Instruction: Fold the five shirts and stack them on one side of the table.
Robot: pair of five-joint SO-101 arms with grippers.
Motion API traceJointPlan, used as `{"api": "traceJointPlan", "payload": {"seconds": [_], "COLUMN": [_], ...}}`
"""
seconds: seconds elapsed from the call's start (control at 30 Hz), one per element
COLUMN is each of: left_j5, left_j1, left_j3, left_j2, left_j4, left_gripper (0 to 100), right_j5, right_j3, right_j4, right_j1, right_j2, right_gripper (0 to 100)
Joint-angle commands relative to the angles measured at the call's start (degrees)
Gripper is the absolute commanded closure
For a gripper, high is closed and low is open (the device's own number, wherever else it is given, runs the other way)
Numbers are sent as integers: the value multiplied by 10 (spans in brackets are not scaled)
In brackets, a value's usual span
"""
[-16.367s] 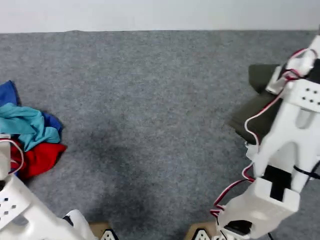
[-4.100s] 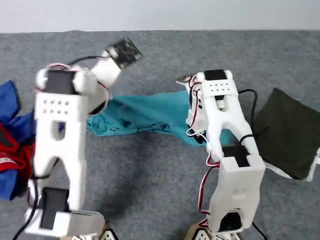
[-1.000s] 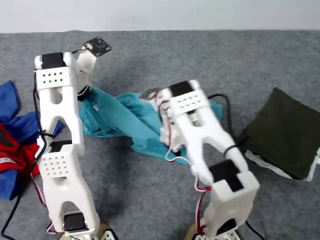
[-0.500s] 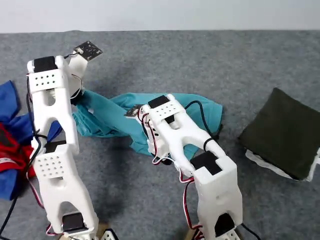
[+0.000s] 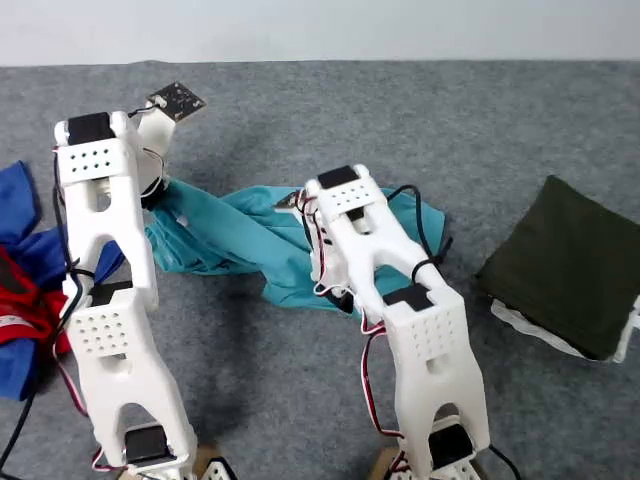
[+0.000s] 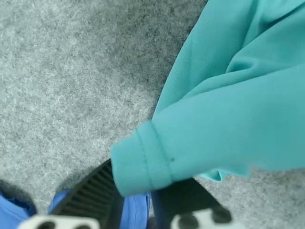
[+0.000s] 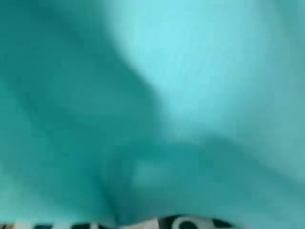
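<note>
**Teal shirt stretched between two arms at mid-tabletop**

A grey, felt-like tabletop [image 5: 300, 110] is carrying everything here. Two white arms are standing over it: the left arm [image 5: 105, 260] is rising along the 9 o'clock side, and the right arm [image 5: 400, 300] is leaning in from 6 o'clock towards the centre.

A crumpled teal fabric shirt [image 5: 235, 235] is lying across the middle, running from about 10 o'clock towards 2 o'clock, with the right arm covering part of it. At 3 o'clock a dark olive shirt folded into a square [image 5: 560, 265] is resting on a white folded garment [image 5: 530, 330], whose edge is peeking out underneath. At 9 o'clock a loose royal-blue shirt [image 5: 20, 210] and a bunched red shirt [image 5: 25, 300] are lying heaped together, well apart from the olive one.

The left pincer [image 5: 155, 195] is sitting at the teal shirt's 10 o'clock end. In the left wrist view, its black fingers [image 6: 95, 188] are closing nearly together on a stitched cuff of the teal shirt [image 6: 143, 162], with a slip of blue cloth showing just beside them.

The right pincer [image 7: 176, 222] is pressing down close into the teal shirt near the centre. Blurred teal cloth [image 7: 190, 71] is covering it, so I cannot tell whether it is gripping anything.
</note>
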Motion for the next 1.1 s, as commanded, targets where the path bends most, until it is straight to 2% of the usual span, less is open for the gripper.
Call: {"api": "traceJointPlan", "payload": {"seconds": [0.0,0.2,0.33,0.7,1.07], "left_j5": [29,127,175,209,207], "left_j1": [-4,-18,-17,-5,-5], "left_j3": [-62,-224,-286,-308,-305], "left_j2": [-13,-30,-77,-222,-389], "left_j4": [23,39,38,37,38], "left_gripper": [995,995,994,994,994], "right_j5": [28,59,64,62,62], "right_j3": [-91,-130,-131,-131,-131], "right_j4": [52,48,42,-56,-92], "right_j1": [21,72,106,186,199], "right_j2": [-5,-140,-253,-487,-665], "right_gripper": [987,988,988,988,988]}}
